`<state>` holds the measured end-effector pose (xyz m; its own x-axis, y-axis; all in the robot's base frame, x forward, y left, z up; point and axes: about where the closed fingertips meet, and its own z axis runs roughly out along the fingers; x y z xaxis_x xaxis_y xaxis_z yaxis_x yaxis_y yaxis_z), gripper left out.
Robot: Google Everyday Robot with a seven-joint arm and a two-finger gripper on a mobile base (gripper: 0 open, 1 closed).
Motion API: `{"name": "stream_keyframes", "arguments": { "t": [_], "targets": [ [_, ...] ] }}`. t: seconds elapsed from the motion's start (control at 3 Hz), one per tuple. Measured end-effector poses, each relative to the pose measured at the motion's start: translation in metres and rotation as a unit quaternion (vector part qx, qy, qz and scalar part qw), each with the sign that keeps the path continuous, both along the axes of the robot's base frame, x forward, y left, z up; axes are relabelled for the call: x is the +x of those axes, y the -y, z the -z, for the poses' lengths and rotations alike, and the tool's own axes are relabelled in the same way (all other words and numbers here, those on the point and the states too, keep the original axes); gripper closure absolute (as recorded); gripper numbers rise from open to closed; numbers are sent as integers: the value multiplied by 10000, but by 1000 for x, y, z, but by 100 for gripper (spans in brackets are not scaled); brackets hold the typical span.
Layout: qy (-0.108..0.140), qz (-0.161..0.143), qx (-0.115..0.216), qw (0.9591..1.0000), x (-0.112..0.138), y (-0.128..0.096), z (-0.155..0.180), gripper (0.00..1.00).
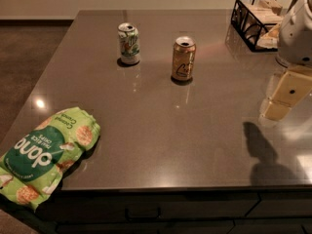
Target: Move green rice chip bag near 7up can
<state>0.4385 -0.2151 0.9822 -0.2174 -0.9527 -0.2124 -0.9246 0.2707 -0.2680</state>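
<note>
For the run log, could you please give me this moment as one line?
chip bag: front-left corner of table, untouched | green-white can: far left, upright | pincer: over table's right side, far from bag

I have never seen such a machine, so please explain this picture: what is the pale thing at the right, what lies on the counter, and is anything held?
This picture looks down on a counter. The pale thing is a robot arm; its gripper hangs above the counter's right side with nothing seen in it. A green rice chip bag lies at the near left corner, overhanging the edge. Farther back stand a 7up can and a gold can. A black wire basket sits far right.
</note>
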Motion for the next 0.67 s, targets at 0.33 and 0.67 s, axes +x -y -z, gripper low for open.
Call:
{"name": "stream_keyframes", "arguments": {
  "t": [0.33,0.67],
  "targets": [
    [1,0,0,10000,0,0,0,0],
    [26,-163,41,9999,6,-12,1,0]
  ]
}}
